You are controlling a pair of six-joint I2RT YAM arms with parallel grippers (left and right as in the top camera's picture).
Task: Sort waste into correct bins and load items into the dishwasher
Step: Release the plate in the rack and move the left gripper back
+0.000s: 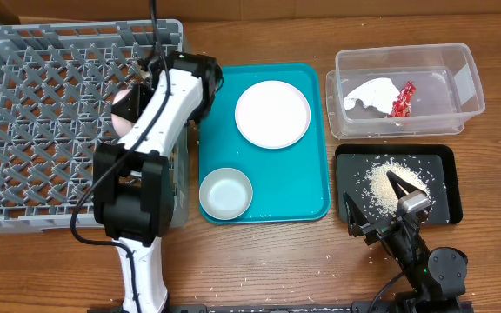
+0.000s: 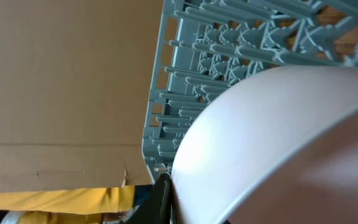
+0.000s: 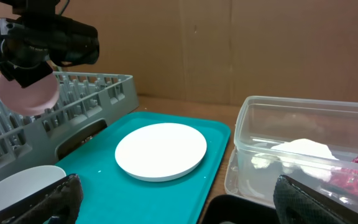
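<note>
My left gripper [image 1: 131,103] hangs over the grey dish rack [image 1: 42,122], shut on the rim of a pale, pinkish-looking bowl [image 1: 120,115]. In the left wrist view that bowl [image 2: 278,143] fills the right side and one black finger [image 2: 163,199] presses against it. The other finger is hidden. A white plate [image 1: 272,114] and a small white bowl [image 1: 226,192] rest on the teal tray [image 1: 294,187]. The clear tub [image 1: 459,83] holds the white napkin [image 1: 370,94] and the red wrapper [image 1: 403,99]. Rice [image 1: 390,178] lies heaped in the black tray [image 1: 442,174]. My right gripper [image 1: 377,198] stands open well above the tray.
The wooden table [image 1: 285,261] in front of the trays is bare. A cardboard wall [image 3: 260,43] stands behind the table. The rack's openwork wall [image 3: 79,118] borders the teal tray on the left.
</note>
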